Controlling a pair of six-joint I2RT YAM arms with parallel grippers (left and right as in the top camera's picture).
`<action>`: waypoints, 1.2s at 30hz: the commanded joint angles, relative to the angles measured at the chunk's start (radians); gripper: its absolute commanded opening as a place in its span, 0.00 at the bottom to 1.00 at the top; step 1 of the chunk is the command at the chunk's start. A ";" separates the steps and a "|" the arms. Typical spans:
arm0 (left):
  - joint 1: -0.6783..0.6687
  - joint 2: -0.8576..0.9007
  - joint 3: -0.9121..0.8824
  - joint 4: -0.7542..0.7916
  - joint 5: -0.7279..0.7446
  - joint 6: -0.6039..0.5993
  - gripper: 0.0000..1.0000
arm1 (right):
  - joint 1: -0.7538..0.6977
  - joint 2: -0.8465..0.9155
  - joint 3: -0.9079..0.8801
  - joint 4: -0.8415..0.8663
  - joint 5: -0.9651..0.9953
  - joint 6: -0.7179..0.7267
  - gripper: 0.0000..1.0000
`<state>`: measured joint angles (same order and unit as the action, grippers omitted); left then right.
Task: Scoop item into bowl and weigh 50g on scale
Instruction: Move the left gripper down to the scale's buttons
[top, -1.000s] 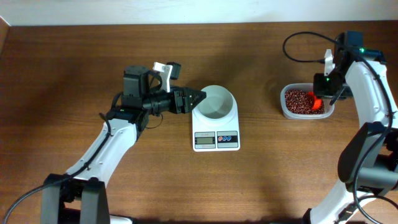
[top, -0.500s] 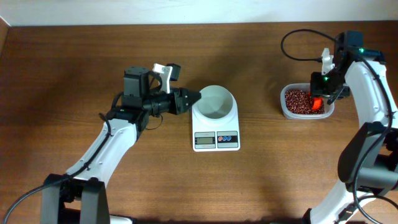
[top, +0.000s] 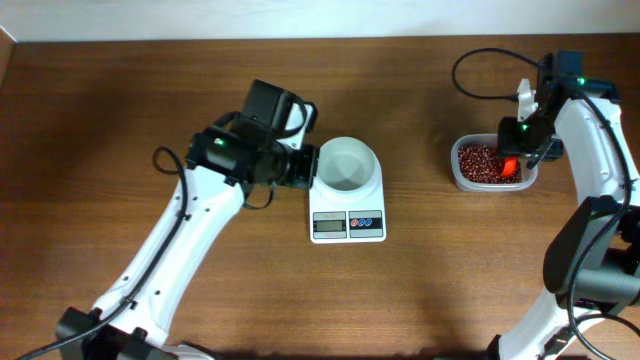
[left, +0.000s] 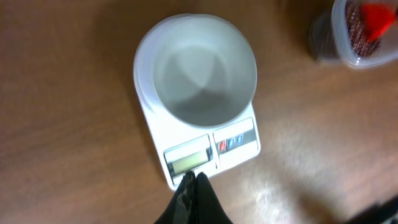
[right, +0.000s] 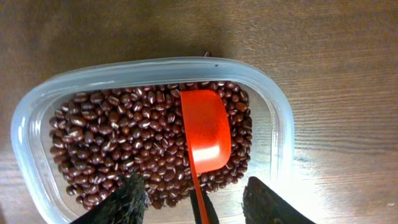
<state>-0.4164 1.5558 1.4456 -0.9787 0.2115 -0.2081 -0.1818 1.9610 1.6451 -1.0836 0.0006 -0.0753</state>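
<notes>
Left arm has swung up and turned since a second ago, when its open fingers pointed level at the bowl's left rim. The left fingers (left: 193, 196) are now pressed tight together on nothing, and in the wrist view their dark tip hangs above the scale's front edge by the display. The right fingers (right: 132, 200) have spread wider. They stand apart over the near end of the tub (right: 37, 99), with the thin handle of the red scoop (right: 205, 134) running between them and touching neither. The scoop lies on the beans (right: 112, 143), which fill the tub in a loose layer. The white bowl (top: 346, 163) sits bare on the scale (top: 348, 225), mid-surface (top: 450, 290) and well apart from the tub on the right.
</notes>
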 joint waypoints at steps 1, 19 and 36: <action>-0.094 0.015 -0.028 0.002 -0.027 0.148 0.00 | -0.003 -0.006 -0.006 0.000 0.008 0.005 0.92; -0.458 0.195 -0.319 0.435 -0.352 0.527 0.00 | -0.003 -0.006 -0.006 0.000 0.008 0.005 0.99; -0.459 0.291 -0.319 0.470 -0.452 0.581 0.00 | -0.003 -0.006 -0.006 0.000 0.008 0.005 0.99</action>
<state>-0.8742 1.8263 1.1328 -0.5335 -0.2283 0.3576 -0.1818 1.9610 1.6451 -1.0843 0.0021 -0.0780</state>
